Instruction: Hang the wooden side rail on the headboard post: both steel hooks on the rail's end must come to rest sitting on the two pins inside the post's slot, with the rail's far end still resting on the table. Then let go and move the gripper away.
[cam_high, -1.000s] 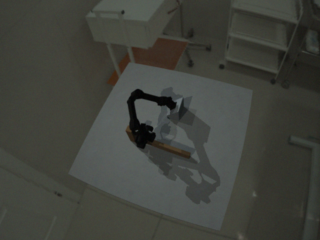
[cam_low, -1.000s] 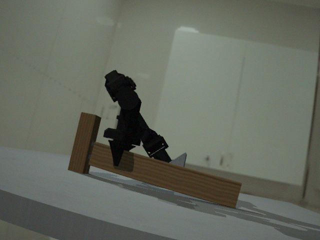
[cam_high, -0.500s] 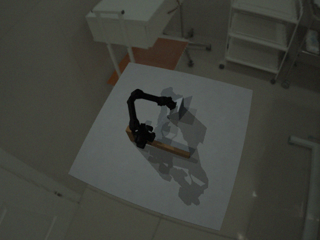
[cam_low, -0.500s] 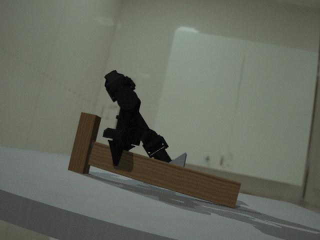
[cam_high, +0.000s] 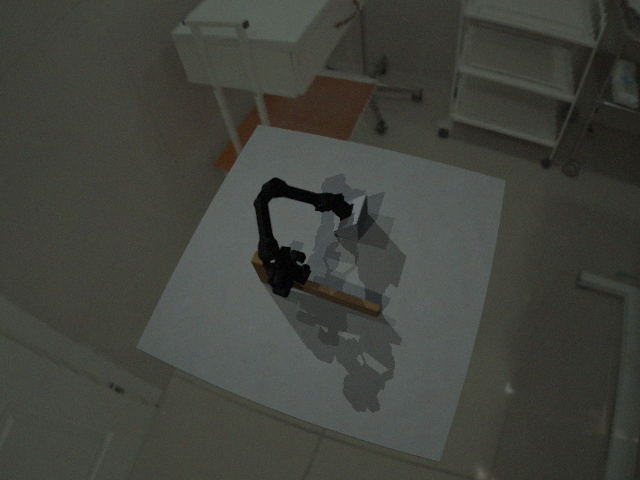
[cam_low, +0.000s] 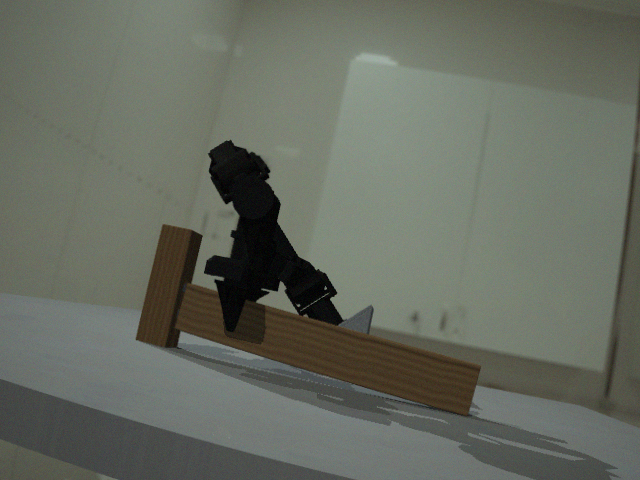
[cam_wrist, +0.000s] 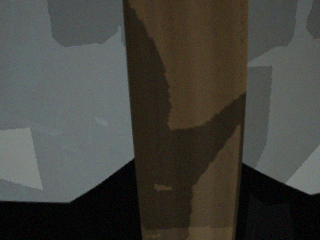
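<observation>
The wooden side rail (cam_low: 330, 351) slopes: its near end is raised against the upright headboard post (cam_low: 169, 285), its far end (cam_low: 465, 390) rests on the table. The rail's end meets the post's face; the hooks and pins are hidden. My gripper (cam_low: 231, 316) is shut on the rail close to the post, fingers straddling it from above. From above, the rail (cam_high: 338, 297) runs right of my gripper (cam_high: 285, 279), with the post (cam_high: 256, 263) partly hidden behind the arm. In the wrist view the rail (cam_wrist: 187, 120) fills the middle, running away from the camera.
A grey wedge-shaped block (cam_high: 363, 217) stands on the table behind the rail; it also shows in the exterior view (cam_low: 359, 320). A white cart (cam_high: 248, 46) and a shelf unit (cam_high: 522, 77) stand on the floor beyond the table.
</observation>
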